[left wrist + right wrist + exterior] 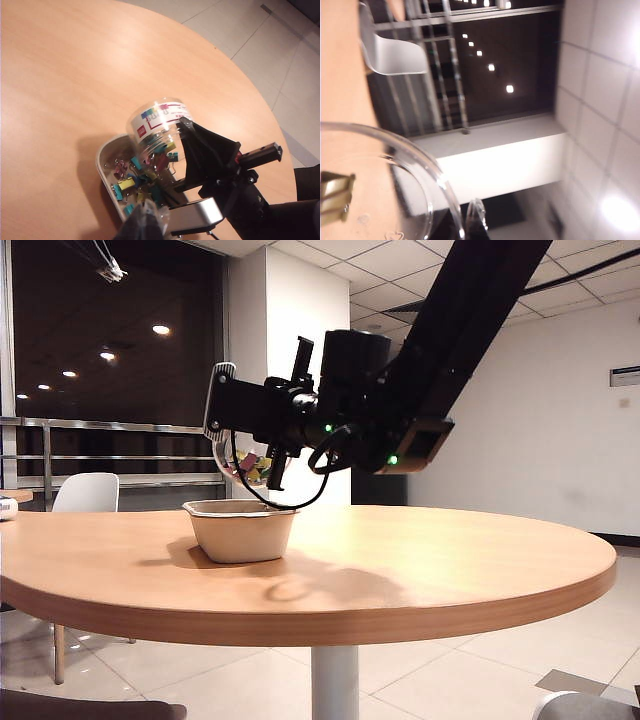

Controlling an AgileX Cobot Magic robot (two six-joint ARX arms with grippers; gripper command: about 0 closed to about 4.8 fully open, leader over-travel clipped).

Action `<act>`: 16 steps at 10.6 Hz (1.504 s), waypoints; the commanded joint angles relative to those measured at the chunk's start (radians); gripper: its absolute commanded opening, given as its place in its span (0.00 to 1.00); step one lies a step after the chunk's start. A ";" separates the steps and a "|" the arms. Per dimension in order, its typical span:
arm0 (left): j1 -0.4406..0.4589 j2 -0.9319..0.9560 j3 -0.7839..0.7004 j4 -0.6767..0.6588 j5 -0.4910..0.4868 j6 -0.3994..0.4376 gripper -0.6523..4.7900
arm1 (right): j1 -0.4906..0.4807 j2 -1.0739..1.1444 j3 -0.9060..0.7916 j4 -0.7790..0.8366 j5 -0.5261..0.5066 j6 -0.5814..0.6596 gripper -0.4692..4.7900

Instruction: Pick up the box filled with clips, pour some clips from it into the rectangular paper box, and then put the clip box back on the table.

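Note:
My right gripper (262, 462) is shut on the rim of the box filled with clips (250, 466), a clear jar held tipped over the rectangular paper box (242, 531) on the table (420, 570). In the left wrist view the labelled jar (157, 122) points its mouth down into the beige paper box (101, 165), where several coloured clips (127, 182) lie. The right gripper's black fingers (200, 150) clamp the jar's rim. The right wrist view shows the clear rim (432, 172) and a yellow clip (335, 197) inside. My left gripper (145, 222) hovers shut high above the table, holding nothing.
A white chair (86, 492) stands behind the table at the left, before a dark window with a railing (100, 425). Tiled floor (260, 45) lies beyond the table's round edge.

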 commanded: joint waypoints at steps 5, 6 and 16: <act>0.000 -0.003 0.005 0.011 0.001 0.001 0.11 | -0.002 -0.023 -0.058 0.123 -0.140 -0.284 0.08; 0.000 -0.003 0.005 0.010 0.002 0.001 0.11 | 0.005 -0.015 -0.060 0.128 -0.145 -0.340 0.08; 0.000 -0.003 0.005 -0.006 0.001 0.002 0.11 | 0.006 -0.013 -0.072 0.133 -0.111 -0.245 0.08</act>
